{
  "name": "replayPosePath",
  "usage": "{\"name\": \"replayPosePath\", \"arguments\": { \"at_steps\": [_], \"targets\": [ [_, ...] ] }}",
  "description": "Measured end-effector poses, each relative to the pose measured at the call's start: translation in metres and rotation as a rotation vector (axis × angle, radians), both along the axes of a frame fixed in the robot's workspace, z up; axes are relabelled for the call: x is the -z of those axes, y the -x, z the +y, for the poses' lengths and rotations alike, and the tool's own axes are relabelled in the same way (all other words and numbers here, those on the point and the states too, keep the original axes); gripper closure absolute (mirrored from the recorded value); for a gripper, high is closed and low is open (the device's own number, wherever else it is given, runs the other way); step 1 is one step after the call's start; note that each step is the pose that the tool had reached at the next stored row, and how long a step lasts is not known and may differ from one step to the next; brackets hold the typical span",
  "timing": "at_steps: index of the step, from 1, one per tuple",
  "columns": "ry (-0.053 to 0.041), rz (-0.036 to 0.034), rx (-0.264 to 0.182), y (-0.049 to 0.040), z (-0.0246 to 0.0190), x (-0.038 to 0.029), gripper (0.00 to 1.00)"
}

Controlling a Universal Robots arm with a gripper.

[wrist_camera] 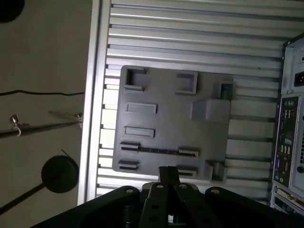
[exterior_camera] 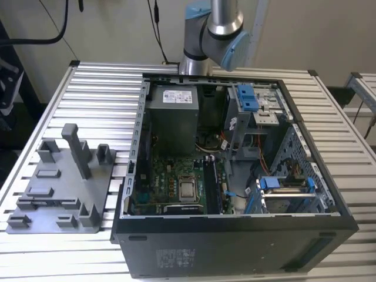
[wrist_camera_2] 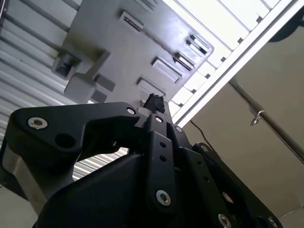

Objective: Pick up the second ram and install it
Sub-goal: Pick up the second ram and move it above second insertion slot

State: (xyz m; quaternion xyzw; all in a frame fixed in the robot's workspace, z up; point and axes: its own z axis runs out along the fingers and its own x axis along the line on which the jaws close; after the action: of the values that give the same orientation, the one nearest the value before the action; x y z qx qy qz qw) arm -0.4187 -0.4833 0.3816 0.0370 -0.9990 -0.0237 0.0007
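Looking barely started tbh: jaws pressed together on nothing, hanging above the plate, ram sitting on edge in its slots just past their tips, not installed.

Slatted aluminium table, plain beige wall behind the table, black cables hanging down wall above table's far edge, second slatted table beside it at the exterior view's right, brown floor below table edge, black round base on floor near table, even light
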Motion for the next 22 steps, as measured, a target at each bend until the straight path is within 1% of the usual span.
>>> {"name": "replayPosePath", "arguments": {
  "at_steps": [7,22],
  "targets": [
    [0.0006,-0.0001,-0.061,0.0,0.0,0.0,0.89],
    [0.0017,0.0,-0.221,0.0,0.0,0.0,0.89]
  ]
}}
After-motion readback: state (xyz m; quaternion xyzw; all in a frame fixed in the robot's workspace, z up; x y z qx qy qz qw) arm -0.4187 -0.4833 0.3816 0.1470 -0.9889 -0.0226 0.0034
